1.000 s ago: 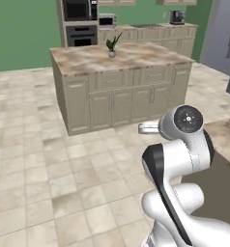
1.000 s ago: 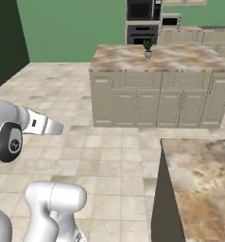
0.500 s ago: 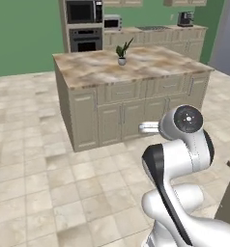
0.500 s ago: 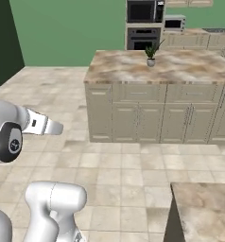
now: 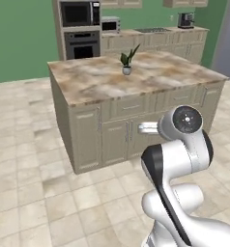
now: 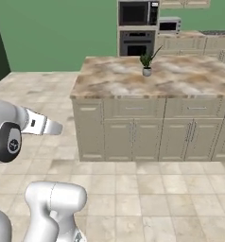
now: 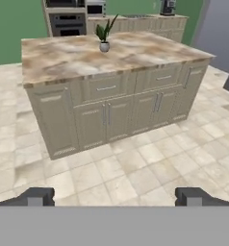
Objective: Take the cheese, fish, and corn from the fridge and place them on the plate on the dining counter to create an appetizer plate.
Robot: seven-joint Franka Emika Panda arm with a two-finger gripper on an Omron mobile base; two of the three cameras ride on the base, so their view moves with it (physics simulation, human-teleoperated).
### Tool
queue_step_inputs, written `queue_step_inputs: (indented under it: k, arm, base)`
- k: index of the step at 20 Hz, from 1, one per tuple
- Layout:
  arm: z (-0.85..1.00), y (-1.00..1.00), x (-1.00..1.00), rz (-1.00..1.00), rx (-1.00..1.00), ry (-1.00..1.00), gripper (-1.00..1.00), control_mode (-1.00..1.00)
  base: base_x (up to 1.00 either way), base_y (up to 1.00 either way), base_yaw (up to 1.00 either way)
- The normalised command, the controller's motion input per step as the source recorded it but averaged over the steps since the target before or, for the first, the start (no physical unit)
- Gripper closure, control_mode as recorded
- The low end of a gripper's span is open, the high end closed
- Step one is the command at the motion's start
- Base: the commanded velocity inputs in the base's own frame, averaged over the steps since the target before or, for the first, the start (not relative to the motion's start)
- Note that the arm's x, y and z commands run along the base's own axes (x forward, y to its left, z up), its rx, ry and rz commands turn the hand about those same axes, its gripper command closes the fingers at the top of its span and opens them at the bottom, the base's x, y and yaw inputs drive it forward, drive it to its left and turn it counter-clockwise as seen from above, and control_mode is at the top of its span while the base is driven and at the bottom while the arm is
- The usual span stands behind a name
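Note:
My gripper [image 7: 115,199] is open with nothing between its two dark fingertips [image 7: 37,197], which stand far apart at the bottom of the hand view. It hangs above the tiled floor and points at a cabinet island. From the right base view the hand [image 6: 44,125] sticks out level from the white arm, well short of the island. The cheese, fish, corn and plate are out of view. A tall grey surface [image 7: 218,30] stands at the right edge of the hand view; whether it is the fridge I cannot tell.
A beige island with a marbled top [image 5: 136,77] carries a small potted plant [image 5: 127,61]; I see no sink on it. Behind it are a wall oven [image 5: 80,29] and a back counter [image 5: 150,34]. Open tiled floor [image 5: 35,193] lies between me and the island.
The whole picture has shifted, so the base has moved: the island now sits nearer and larger. The marbled counter corner at the lower right has left view. The arm's pose is unchanged.

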Motion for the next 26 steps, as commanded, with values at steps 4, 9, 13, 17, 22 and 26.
queue_step_inputs:
  k: [4,9,13,17,22,26]
  arm:
    - [0.0,0.0,0.0,0.0,0.0,0.0,-1.0,1.0]
    - [0.0,0.0,0.0,0.0,0.0,0.0,-1.0,1.0]
    - [0.0,0.0,0.0,0.0,0.0,0.0,-1.0,1.0]
    - [0.0,0.0,0.0,0.0,0.0,0.0,-1.0,1.0]
    - [0.0,0.0,0.0,0.0,0.0,0.0,-1.0,1.0]
    - [0.0,0.0,0.0,0.0,0.0,0.0,-1.0,1.0]
  base:
    - [1.0,-0.31,-0.21]
    - [1.0,-0.62,-0.2]
    - [1.0,-0.99,-0.14]
    - [0.93,-1.0,-0.09]
    - [0.78,-1.0,-0.08]
    - [0.64,-1.0,-0.08]
